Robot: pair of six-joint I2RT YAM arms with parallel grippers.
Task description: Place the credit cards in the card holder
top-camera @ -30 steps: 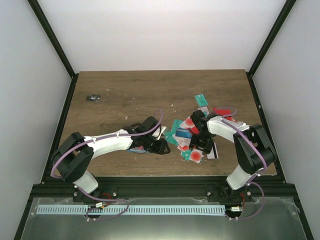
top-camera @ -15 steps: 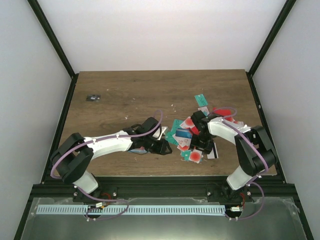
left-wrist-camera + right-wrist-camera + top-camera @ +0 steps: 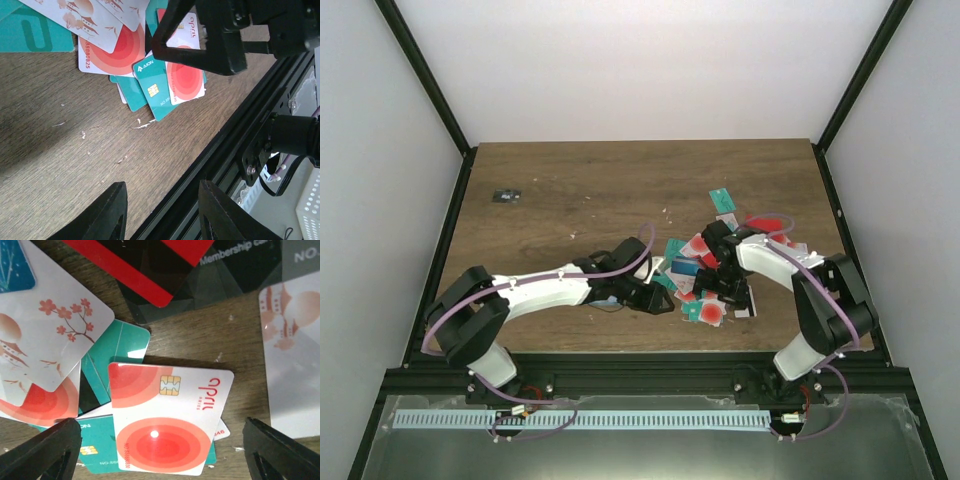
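Note:
The credit cards (image 3: 692, 262) lie in a loose pile at the right front of the table: teal, red, and white with red marks. My right gripper (image 3: 718, 292) hangs low over the pile, open. In the right wrist view its fingers (image 3: 44, 452) straddle a white card with red circles (image 3: 165, 420) that lies on a teal card (image 3: 97, 452). My left gripper (image 3: 658, 297) is open and empty just left of the pile. In its wrist view (image 3: 160, 215) it sits over bare wood by the front edge. The card holder does not show in any view.
A small dark object (image 3: 506, 195) lies at the far left. A lone teal card (image 3: 721, 197) lies behind the pile. A red card with a black stripe (image 3: 150, 262) lies at the pile's far side. The black front rail (image 3: 220, 150) runs close to the left gripper.
My left gripper has moved right, closer to the card pile and the right gripper. The right gripper has stayed over the pile.

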